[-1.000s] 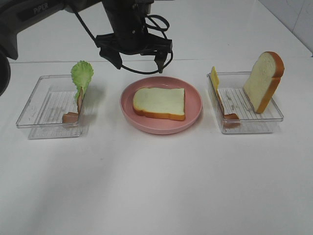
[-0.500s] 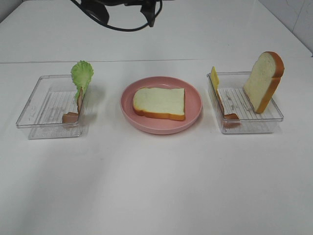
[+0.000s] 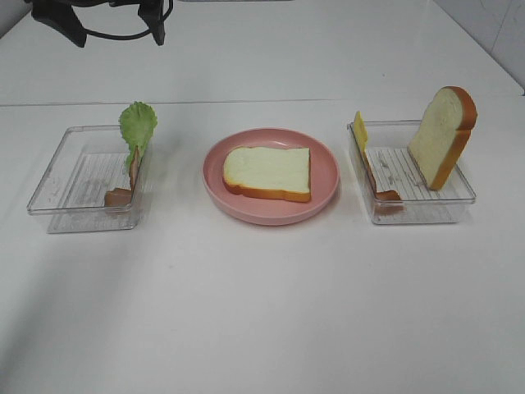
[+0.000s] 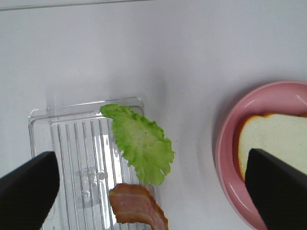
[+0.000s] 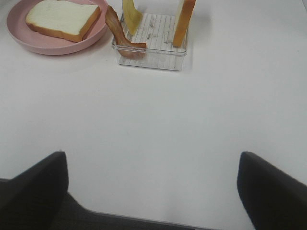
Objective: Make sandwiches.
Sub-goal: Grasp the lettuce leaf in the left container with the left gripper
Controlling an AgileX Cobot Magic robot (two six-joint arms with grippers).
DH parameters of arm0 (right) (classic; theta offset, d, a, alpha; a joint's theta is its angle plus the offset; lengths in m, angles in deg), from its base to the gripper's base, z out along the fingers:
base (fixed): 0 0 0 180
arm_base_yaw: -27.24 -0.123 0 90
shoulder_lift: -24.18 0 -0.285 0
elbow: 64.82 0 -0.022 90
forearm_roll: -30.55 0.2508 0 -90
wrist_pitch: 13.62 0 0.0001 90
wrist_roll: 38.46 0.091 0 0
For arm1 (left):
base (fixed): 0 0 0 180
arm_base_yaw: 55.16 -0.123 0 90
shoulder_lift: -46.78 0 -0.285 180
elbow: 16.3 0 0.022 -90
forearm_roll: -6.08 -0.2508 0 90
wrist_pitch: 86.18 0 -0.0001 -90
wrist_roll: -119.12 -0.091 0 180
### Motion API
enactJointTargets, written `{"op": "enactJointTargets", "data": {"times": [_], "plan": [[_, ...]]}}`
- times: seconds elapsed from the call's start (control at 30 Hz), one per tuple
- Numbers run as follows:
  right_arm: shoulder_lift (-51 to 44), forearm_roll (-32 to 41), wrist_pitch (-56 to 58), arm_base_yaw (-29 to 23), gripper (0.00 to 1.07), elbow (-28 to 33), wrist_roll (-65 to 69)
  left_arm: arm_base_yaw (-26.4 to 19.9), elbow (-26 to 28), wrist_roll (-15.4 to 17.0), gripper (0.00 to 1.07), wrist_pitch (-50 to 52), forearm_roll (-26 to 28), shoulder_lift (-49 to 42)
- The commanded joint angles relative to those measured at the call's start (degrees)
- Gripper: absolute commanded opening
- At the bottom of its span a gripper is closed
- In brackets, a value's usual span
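Note:
One white bread slice lies flat on the pink plate. A green lettuce leaf and a meat strip lean on the left tray's right wall. A second bread slice, yellow cheese and another meat strip stand in the right tray. My left gripper is open and empty, high at the far left. In the left wrist view it hangs over the lettuce. My right gripper is open and empty, well short of the right tray.
The clear left tray and clear right tray flank the plate on a white table. A black cable hangs from the left arm at the top left. The right arm does not show in the exterior view.
My left arm has risen and swung left, from over the far side of the plate to the top left corner. The food has not moved.

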Motion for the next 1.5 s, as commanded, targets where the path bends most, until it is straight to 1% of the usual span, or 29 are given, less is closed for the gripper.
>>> {"op": "enactJointTargets", "data": {"times": [0.03,0.17,0.27,0.33,0.47,0.83,1.0,1.03,1.07,1.1,1.13,1.17,1.2,1.23,1.27,1.3,1.33,1.37,1.4,1.43,1.47,1.5], "plan": [[-1.3,0.2,-0.2,0.3,0.93,0.0,0.4,-0.1,-0.6,1.3,1.0,-4.4,0.7,2.2],[-1.3,0.2,-0.2,0.3,0.93,0.0,0.4,-0.1,-0.6,2.5,1.0,-2.9,0.8,5.2],[-1.3,0.2,-0.2,0.3,0.93,0.0,0.4,-0.1,-0.6,2.5,1.0,-2.9,0.8,5.8],[-1.3,0.2,-0.2,0.3,0.93,0.0,0.4,-0.1,-0.6,2.5,1.0,-1.1,1.4,8.3],[-1.3,0.2,-0.2,0.3,0.93,0.0,0.4,-0.1,-0.6,2.5,1.0,0.3,1.8,9.9],[-1.3,0.2,-0.2,0.3,0.93,0.0,0.4,-0.1,-0.6,2.5,1.0,3.6,1.4,14.2],[-1.3,0.2,-0.2,0.3,0.93,0.0,0.4,-0.1,-0.6,2.6,0.95,3.0,1.7,15.5],[-1.3,0.2,-0.2,0.3,0.93,0.0,0.4,-0.1,-0.6,2.9,0.9,3.0,1.7,15.6],[-1.3,0.2,-0.2,0.3,0.93,0.0,0.4,-0.1,-0.6,2.9,0.9,3.0,1.7,15.6],[-1.3,0.2,-0.2,0.3,0.93,0.0,0.4,-0.1,-0.6,3.1,0.87,3.1,1.7,15.6],[-1.3,0.2,-0.2,0.3,0.93,0.0,0.4,-0.1,-0.6,3.4,0.8,3.4,1.5,15.6],[-1.3,0.2,-0.2,0.3,0.93,0.0,0.4,-0.1,-0.6,3.4,0.8,3.4,1.5,15.6],[-1.3,0.2,-0.2,0.3,0.93,0.0,0.4,-0.1,-0.6,3.8,0.68,3.7,1.3,15.6],[-1.3,0.2,-0.2,0.3,0.93,0.0,0.4,-0.1,-0.6,4.2,0.62,3.9,1.1,15.6],[-1.3,0.2,-0.2,0.3,0.93,0.0,0.4,-0.1,-0.6,4.2,0.62,3.9,1.1,15.6],[-1.3,0.2,-0.2,0.3,0.93,0.0,0.4,-0.1,-0.6,5.3,0.48,4.0,0.9,15.6],[-1.3,0.2,-0.2,0.3,0.93,0.0,0.4,-0.1,-0.6,5.6,0.4,4.0,0.7,15.6],[-1.3,0.2,-0.2,0.3,0.93,0.0,0.4,-0.1,-0.6,5.6,0.4,4.0,0.7,15.6],[-1.3,0.2,-0.2,0.3,0.93,0.0,0.4,-0.1,-0.6,5.5,0.24,4.0,0.7,15.6],[-1.3,0.2,-0.2,0.3,0.93,0.0,0.4,-0.1,-0.6,5.5,0.24,4.0,0.7,15.6],[-1.3,0.2,-0.2,0.3,0.93,0.0,0.4,-0.1,-0.6,5.4,0.15,3.9,0.7,15.6],[-1.3,0.2,-0.2,0.3,0.93,0.0,0.4,-0.1,-0.6,5.2,0.0,3.9,0.3,15.5]]}}
